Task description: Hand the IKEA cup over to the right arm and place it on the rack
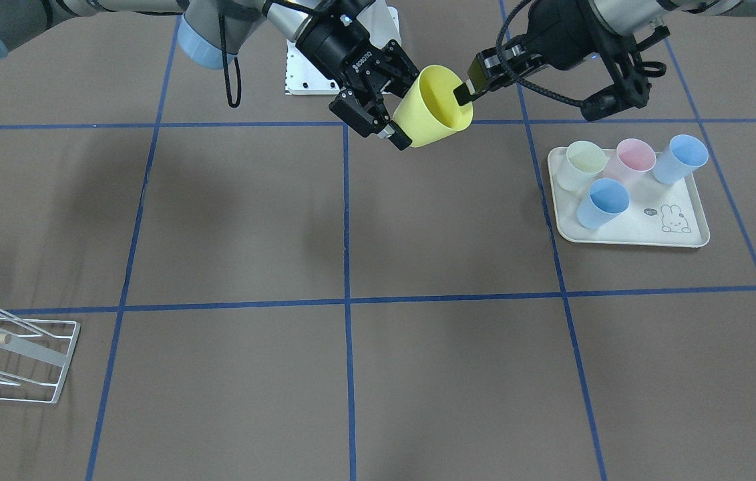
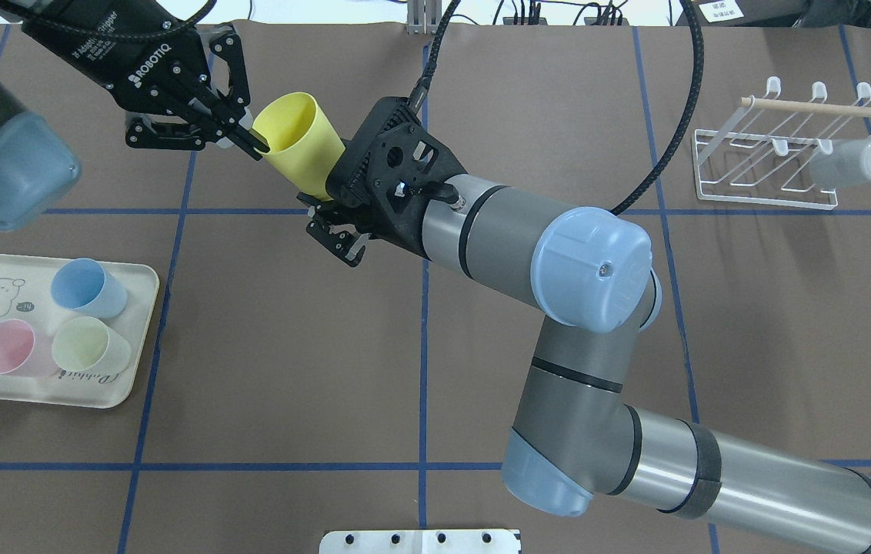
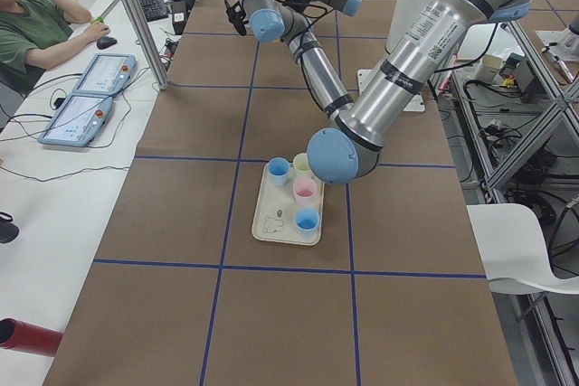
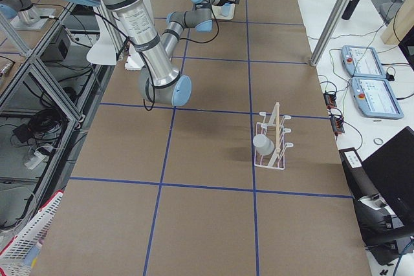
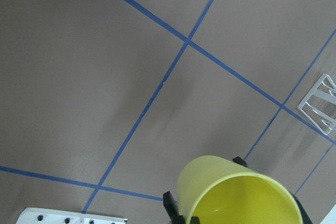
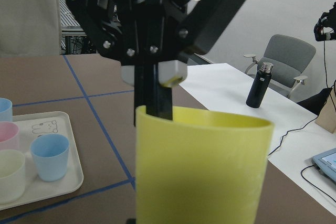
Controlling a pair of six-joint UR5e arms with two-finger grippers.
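**Yellow cup held in the air between both my hands**

My right hand (image 1: 406,103) is closed partway around the yellow cup (image 1: 431,110). Its linked fingers lie against opposite sides of the cup's wall, near the base. My left hand (image 1: 465,92) is closed to a narrow pinch on the cup's rim, with one slim finger inside the mouth. The cup is tilted on its side, mouth toward my left hand and base toward my right. It hangs well above the brown surface (image 1: 238,220).

The surface spreads wide beneath the cup, marked into large squares by blue tape lines (image 1: 346,214). At its near edge, by my base, lies a white plate (image 2: 420,541) with bolt holes.

To my left sits a cream tray (image 1: 685,237) with a raised rim and a rabbit drawing. Four pastel cups (image 1: 633,160) stand on it mouth up, clustered away from the drawing. The tray is well apart from the held cup.

Far to my right, near the surface's far edge, stands the white wire rack (image 2: 766,185). It has upturned prongs and a wooden dowel (image 2: 828,108) across the top. A grey cup (image 2: 855,165) sits on the rack at its right end. A long stretch of brown surface lies between the held cup and the rack.
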